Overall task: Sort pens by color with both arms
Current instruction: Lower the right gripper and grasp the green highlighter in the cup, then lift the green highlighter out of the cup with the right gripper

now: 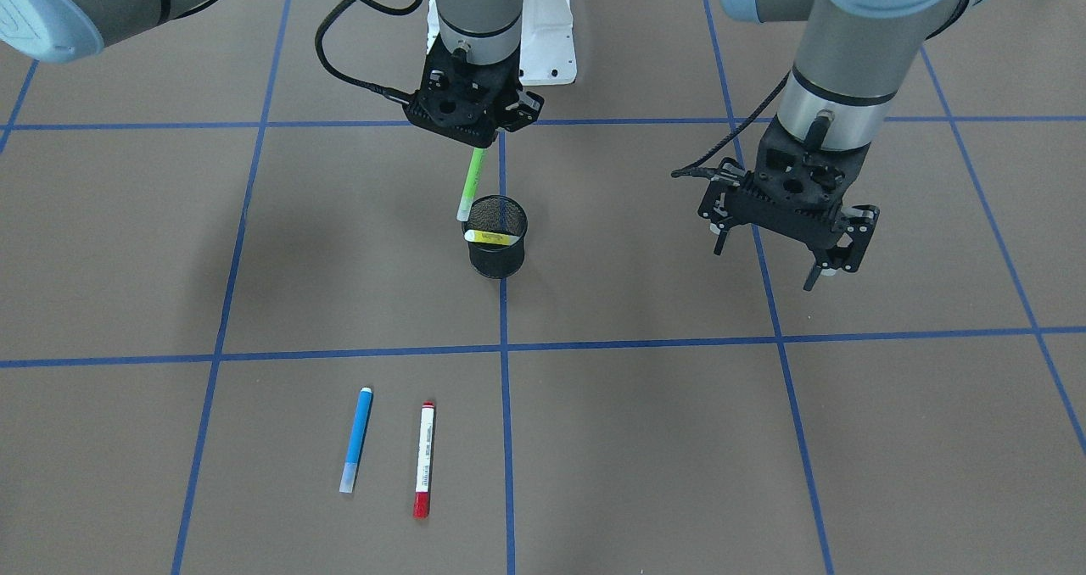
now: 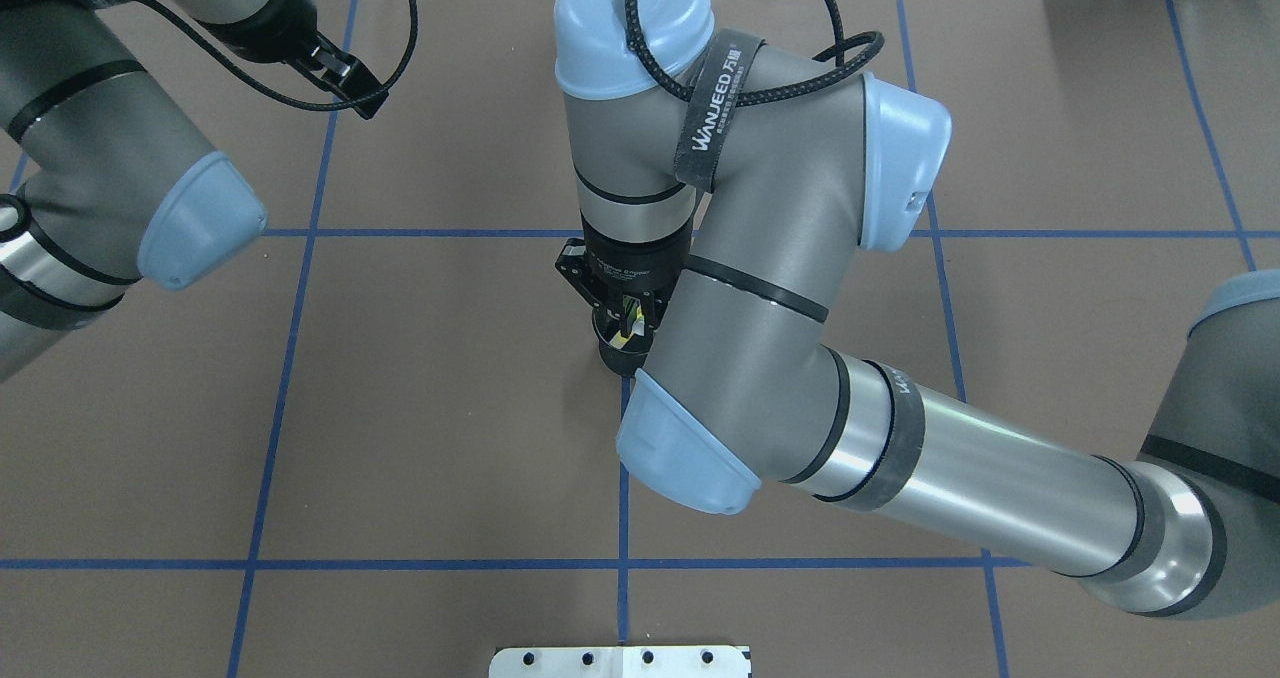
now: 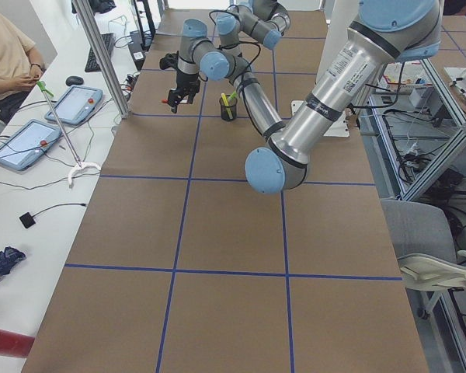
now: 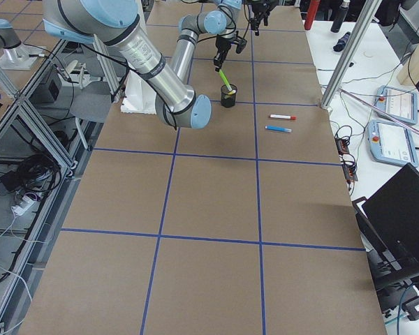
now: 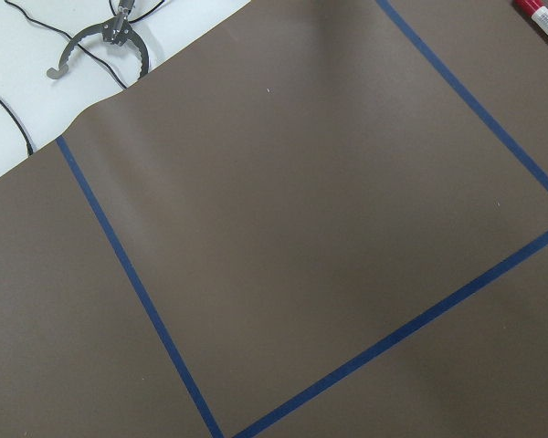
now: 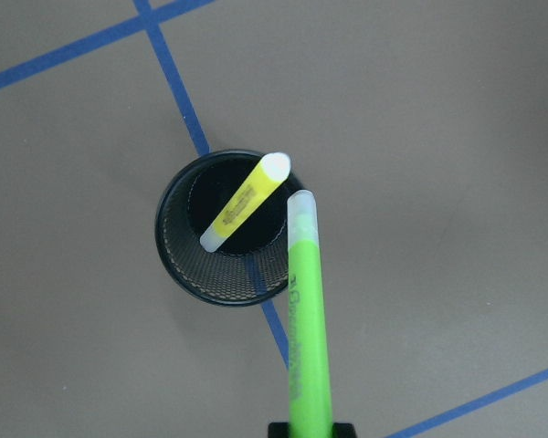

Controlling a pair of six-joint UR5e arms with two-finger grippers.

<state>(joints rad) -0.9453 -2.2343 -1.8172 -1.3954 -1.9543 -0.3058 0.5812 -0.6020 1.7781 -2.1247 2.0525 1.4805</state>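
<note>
My right gripper (image 1: 479, 144) is shut on the green pen (image 1: 471, 185) and holds it tilted over the black mesh cup (image 1: 497, 257). In the right wrist view the green pen's (image 6: 306, 310) lower tip is level with the cup's rim (image 6: 178, 265). The yellow pen (image 1: 492, 237) leans inside the cup, as the right wrist view (image 6: 245, 203) shows. The blue pen (image 1: 356, 439) and the white pen with red ends (image 1: 423, 459) lie side by side on the table. My left gripper (image 1: 774, 257) hangs open and empty, well off to the side of the cup.
Blue tape lines (image 1: 502, 350) divide the brown table into squares. The white pedestal base (image 1: 547, 32) stands behind the cup. My right gripper hides part of the cup from overhead. Tablets and cables (image 3: 39, 132) lie on the side bench.
</note>
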